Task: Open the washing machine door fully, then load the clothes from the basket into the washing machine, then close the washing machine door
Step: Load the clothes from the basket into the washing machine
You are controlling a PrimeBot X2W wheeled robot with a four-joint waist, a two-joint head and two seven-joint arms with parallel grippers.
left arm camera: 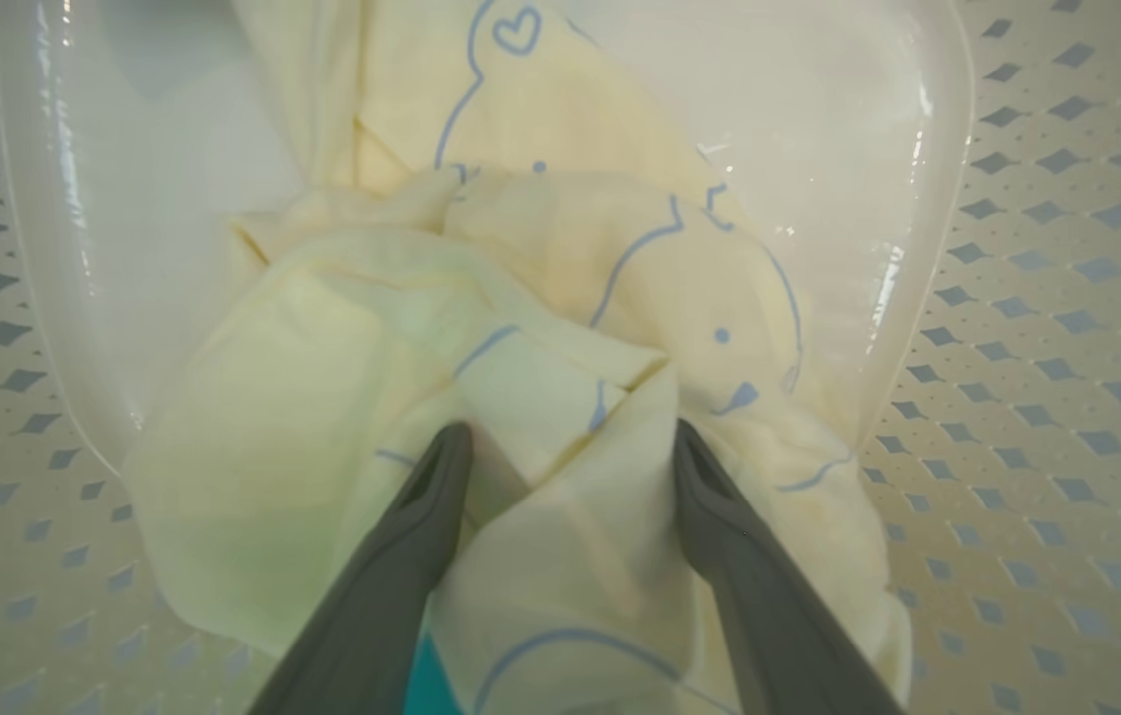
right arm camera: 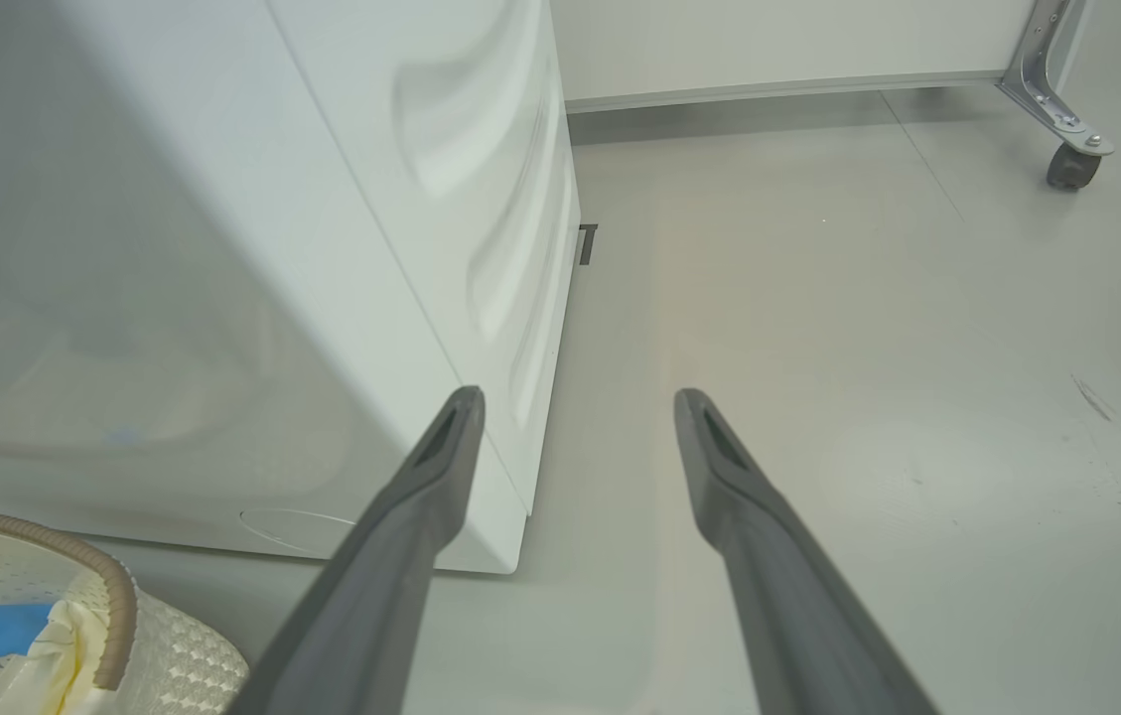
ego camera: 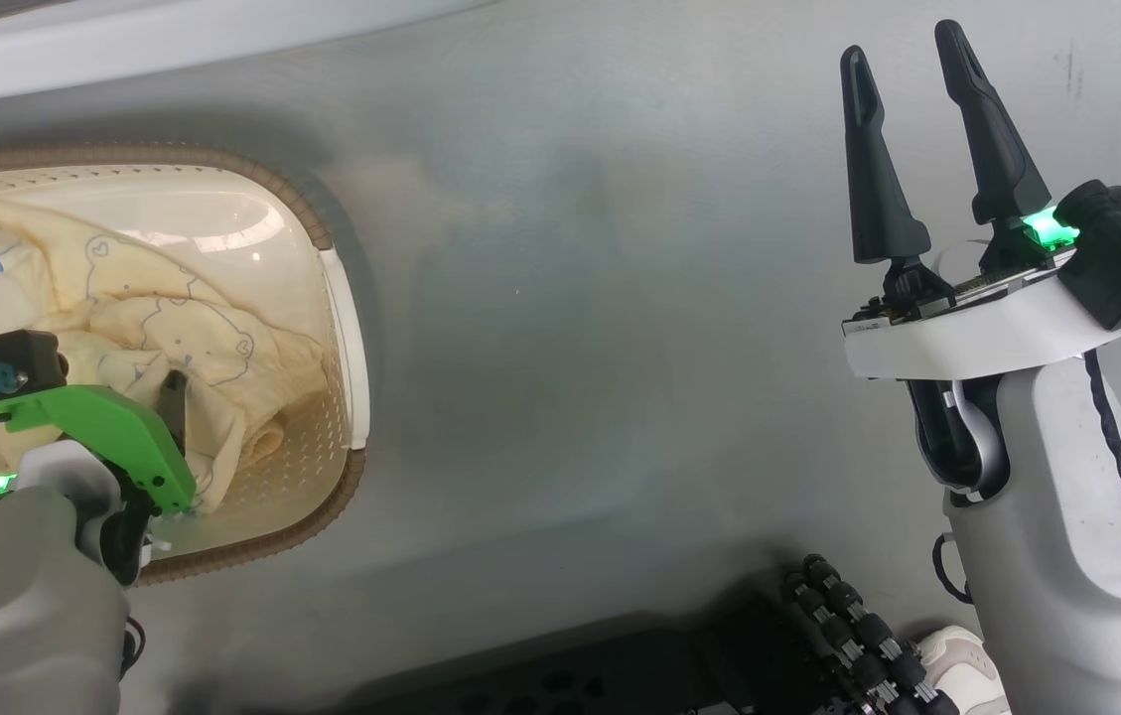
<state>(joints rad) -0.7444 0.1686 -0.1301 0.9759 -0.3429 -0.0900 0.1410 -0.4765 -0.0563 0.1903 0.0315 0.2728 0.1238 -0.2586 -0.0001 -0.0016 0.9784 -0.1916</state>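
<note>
On the floor [ego camera: 620,298] beside the washing machine [right arm camera: 322,248], the basket [ego camera: 322,230] is holding the clothes [left arm camera: 560,298] while the left gripper [left arm camera: 570,437] is straddling a fold, jaws spread for pinching, and the right gripper [ego camera: 903,40] is hovering released, clear.

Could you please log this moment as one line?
left tool: open, astride clothes in basket | right tool: open, empty, above floor
</note>
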